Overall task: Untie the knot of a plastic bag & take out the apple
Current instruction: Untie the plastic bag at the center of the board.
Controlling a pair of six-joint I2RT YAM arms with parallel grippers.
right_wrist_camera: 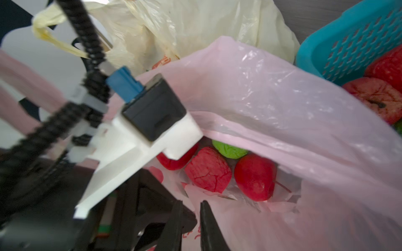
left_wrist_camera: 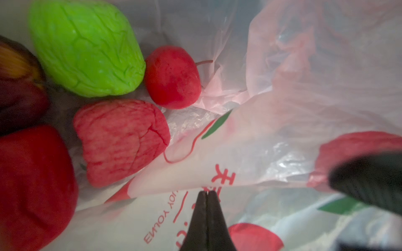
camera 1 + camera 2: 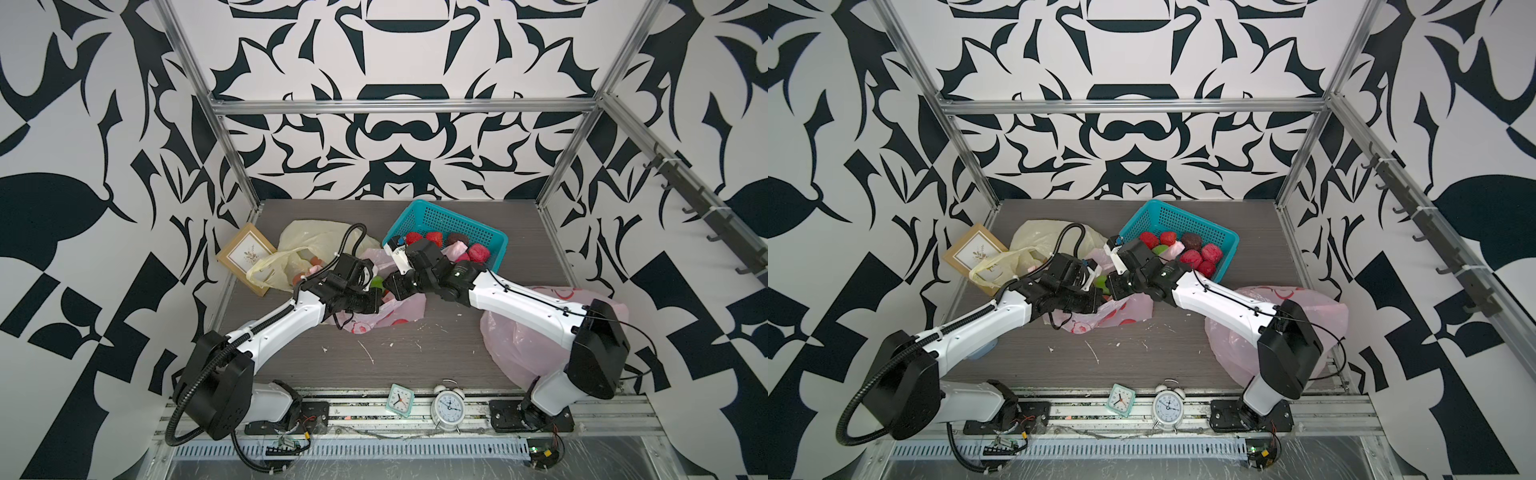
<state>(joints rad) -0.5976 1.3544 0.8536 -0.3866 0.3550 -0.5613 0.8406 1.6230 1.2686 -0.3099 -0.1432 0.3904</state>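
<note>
The printed pink bag [image 3: 1100, 318] lies crumpled on the grey table [image 3: 1163, 365] (teal basket [image 3: 1183, 220] just behind).

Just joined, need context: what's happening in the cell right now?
Both arms are at the pink bag. Its mouth is open, with apples and a green fruit inside. The left hand is shut on the film; the right hand is nearly closed at the rim, grip unclear. No fruit is held.

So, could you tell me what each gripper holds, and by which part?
The left gripper pinches the pink bag by its printed edge. The right gripper is at that edge, jaws narrowly apart; its hold cannot be told.
</note>
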